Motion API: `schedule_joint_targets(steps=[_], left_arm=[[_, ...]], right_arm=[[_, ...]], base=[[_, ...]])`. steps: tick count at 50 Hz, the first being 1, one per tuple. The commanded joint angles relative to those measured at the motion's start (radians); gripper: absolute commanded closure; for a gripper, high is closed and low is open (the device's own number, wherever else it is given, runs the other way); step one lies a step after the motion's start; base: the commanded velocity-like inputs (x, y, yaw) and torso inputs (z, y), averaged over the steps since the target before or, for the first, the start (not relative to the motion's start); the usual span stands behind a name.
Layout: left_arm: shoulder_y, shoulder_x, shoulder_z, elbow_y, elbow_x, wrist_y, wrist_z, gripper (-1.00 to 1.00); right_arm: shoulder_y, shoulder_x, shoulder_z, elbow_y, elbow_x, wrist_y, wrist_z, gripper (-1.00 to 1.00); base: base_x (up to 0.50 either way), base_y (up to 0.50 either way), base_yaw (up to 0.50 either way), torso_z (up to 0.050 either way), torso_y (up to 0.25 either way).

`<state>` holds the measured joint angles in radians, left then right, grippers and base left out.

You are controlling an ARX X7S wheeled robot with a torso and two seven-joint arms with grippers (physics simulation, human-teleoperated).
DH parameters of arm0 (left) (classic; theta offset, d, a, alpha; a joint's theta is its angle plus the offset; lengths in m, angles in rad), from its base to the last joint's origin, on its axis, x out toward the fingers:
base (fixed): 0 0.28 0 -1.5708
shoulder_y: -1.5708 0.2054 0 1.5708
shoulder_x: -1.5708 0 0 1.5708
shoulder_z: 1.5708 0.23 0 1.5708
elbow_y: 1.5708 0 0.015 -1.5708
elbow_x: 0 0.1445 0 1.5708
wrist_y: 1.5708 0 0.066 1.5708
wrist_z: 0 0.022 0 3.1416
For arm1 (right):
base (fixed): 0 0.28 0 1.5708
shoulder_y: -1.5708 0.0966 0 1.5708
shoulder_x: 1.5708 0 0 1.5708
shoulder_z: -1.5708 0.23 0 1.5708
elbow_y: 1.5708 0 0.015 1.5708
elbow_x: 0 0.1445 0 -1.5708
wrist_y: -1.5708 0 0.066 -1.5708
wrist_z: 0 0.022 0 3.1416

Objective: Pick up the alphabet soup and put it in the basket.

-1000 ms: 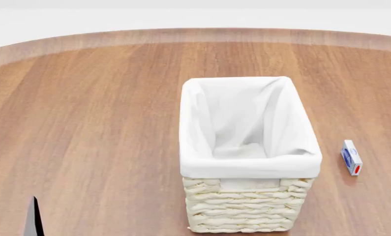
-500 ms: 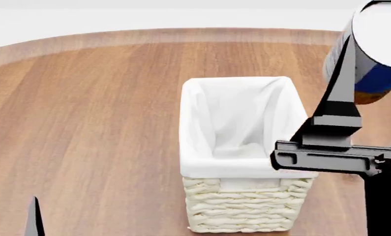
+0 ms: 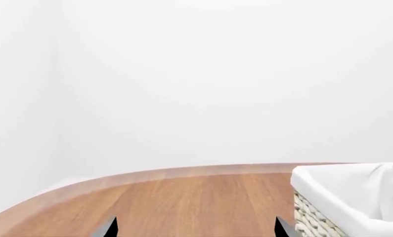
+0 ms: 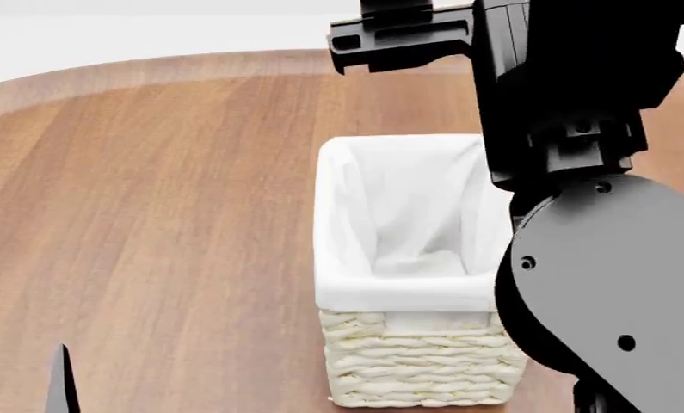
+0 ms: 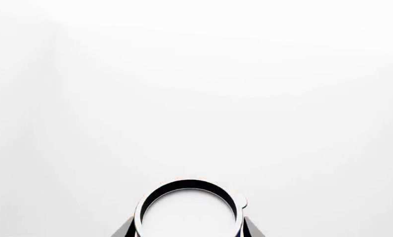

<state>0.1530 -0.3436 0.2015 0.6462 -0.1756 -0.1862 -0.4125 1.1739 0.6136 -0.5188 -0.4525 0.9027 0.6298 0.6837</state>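
The alphabet soup [image 5: 190,212] shows only in the right wrist view, as a pale round end with a dark rim. My right gripper [image 5: 190,231] is shut on it, one finger on each side of the can. In the head view the can is out of sight, and my right arm [image 4: 582,258] rises large over the right side of the basket [image 4: 422,366]. The basket is cream wicker with a white liner, and its inside looks empty. The left wrist view shows the basket's corner [image 3: 341,202]. My left gripper [image 3: 196,228] is open over bare wood, well to the basket's left.
The basket stands on a round wooden table [image 4: 146,215], whose curved far edge meets a plain white background. My left fingertip [image 4: 58,379] pokes up at the near left. My right arm hides the table to the right of the basket.
My right arm has come into view from the right holding the can, then risen and swung over the basket's right side. The can has left the head view at the top. The left arm is still.
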Motion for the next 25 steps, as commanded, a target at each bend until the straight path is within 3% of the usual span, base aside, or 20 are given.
schedule_joint_targets(steps=[1, 25], left_arm=[[-0.001, -0.002, 0.002, -0.008, -0.005, 0.005, -0.001, -1.0], [-0.017, -0.004, 0.011, -0.041, -0.017, 0.014, 0.002, -1.0]], right_arm=[[0.137, -0.108, -0.086, 0.231, -0.125, -0.008, -0.11, 1.0], [0.344, -0.35, -0.172, 0.923, -0.296, -0.183, -0.32, 1.0]], base=[[0.0, 0.0, 0.0, 0.0, 0.0], [0.0, 0.0, 0.0, 0.0, 0.0]])
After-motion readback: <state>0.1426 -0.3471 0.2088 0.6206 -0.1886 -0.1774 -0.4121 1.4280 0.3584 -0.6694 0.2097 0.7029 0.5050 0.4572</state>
